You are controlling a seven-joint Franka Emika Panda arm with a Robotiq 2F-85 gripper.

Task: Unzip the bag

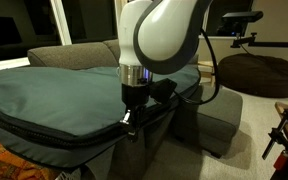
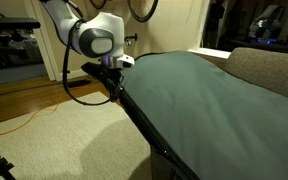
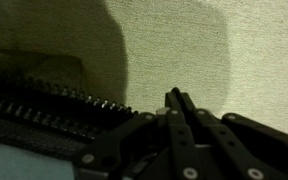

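Fingers pinched together beside the zipper of the bag

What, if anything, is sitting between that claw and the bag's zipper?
Nothing visible. In both exterior views the gripper is right at the dark zipper band on the side edge of the bag. The wrist view shows zipper teeth beside the fingertips, with only carpet beyond.
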